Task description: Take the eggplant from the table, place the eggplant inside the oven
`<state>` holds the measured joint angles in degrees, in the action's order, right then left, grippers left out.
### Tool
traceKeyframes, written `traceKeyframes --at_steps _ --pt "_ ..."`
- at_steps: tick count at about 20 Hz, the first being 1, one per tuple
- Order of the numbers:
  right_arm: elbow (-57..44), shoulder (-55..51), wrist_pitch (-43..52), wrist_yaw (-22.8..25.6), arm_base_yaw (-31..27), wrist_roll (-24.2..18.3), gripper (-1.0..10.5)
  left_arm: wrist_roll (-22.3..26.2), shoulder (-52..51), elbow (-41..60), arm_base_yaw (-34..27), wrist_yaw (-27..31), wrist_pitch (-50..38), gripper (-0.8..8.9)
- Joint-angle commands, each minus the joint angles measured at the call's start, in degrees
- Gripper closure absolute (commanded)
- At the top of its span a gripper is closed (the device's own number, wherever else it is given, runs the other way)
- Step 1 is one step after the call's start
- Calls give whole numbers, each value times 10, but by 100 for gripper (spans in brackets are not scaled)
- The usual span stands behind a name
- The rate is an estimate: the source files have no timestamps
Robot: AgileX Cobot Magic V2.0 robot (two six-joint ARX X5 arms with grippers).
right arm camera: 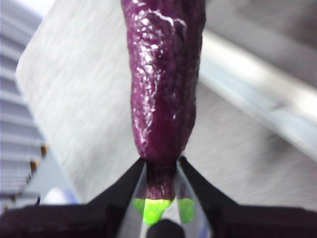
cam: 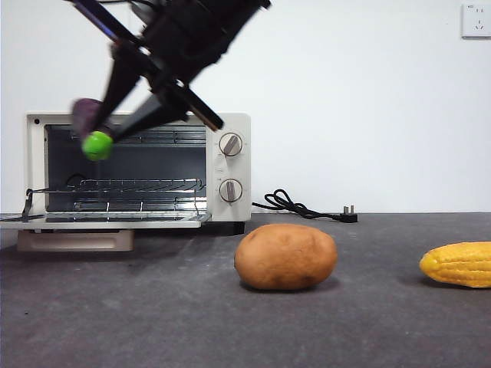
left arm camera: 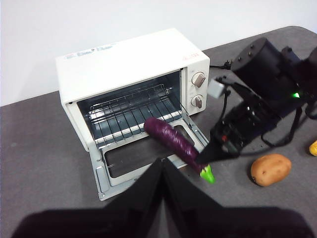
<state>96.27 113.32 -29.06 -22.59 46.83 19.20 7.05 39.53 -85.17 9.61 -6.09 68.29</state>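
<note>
The dark purple eggplant hangs in the air in front of the oven's open mouth, green stem cap toward the front. My right gripper is shut on its stem end, seen close in the right wrist view as the eggplant between the right gripper's jaws. In the left wrist view the eggplant floats over the lowered oven door, held by the right gripper. The cream oven stands open, wire rack bare. My left gripper waits shut, high and back from the oven.
A brown potato lies on the grey table right of the oven. Yellow corn lies at the far right. A black power cord trails to the right of the oven by the wall.
</note>
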Motion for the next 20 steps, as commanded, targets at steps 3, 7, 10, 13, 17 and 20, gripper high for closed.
traceKeyframes --at_steps 3,7,10,13,17,20 --pt "1 31 39 -60 -43 63 958 6 -2 2 2 1 -1 819" --pt "1 52 107 -80 -61 122 959 6 -2 2 2 1 1 819" --pt "1 77 181 -103 -65 199 959 6 -2 2 3 1 10 819" --pt "2 97 236 -100 -65 247 958 6 -2 2 3 1 15 819" --pt "2 114 289 -73 -71 317 959 6 -2 2 3 1 15 819" --pt "3 114 296 -14 -72 344 958 6 -2 2 12 1 15 819"
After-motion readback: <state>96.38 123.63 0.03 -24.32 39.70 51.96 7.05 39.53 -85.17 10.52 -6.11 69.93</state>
